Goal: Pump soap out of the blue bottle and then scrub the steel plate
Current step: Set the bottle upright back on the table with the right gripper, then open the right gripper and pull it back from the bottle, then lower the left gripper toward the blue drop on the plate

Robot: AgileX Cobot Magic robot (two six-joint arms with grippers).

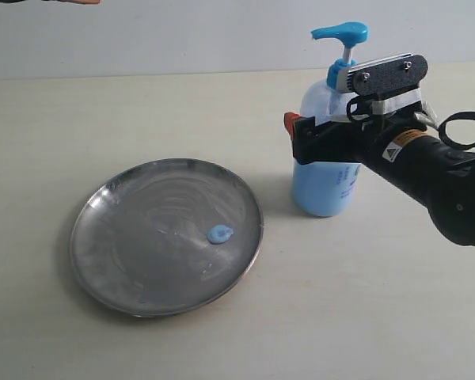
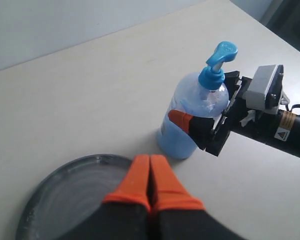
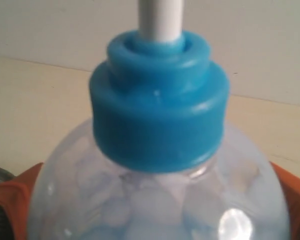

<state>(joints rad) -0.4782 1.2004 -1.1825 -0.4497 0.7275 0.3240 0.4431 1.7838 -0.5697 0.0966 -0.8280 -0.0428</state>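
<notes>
Table [image 1: 103,111] lies open around the steel plate [image 1: 111,237]; soap [image 1: 220,233] sits near its bottle-side rim. Right gripper [image 2: 208,102] is open around the blue bottle [image 1: 324,186] beside the plate. Left gripper [image 2: 150,175] is closed high above the table.

The pale cream tabletop [image 1: 103,111] carries the shiny round steel plate [image 1: 142,245] on the left and, standing upright and apart on the right, the blue bottle [image 1: 321,194].
</notes>
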